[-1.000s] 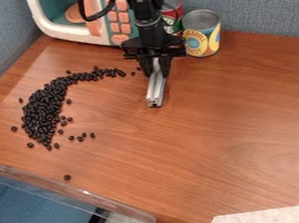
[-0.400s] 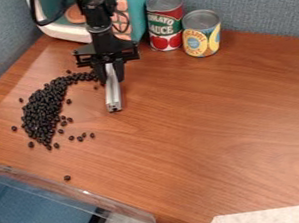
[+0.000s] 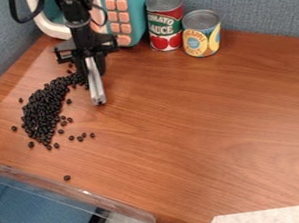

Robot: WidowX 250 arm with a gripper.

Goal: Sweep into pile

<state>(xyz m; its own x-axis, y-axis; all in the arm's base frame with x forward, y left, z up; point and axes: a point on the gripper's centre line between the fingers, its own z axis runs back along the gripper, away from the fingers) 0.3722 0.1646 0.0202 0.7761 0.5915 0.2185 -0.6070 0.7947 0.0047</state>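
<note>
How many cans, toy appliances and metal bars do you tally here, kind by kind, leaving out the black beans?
Cans: 2, a red can and a yellow can
Toy appliances: 1, the teal and white toy microwave
Metal bars: 1, the metal bar at the gripper
Total: 4
</note>
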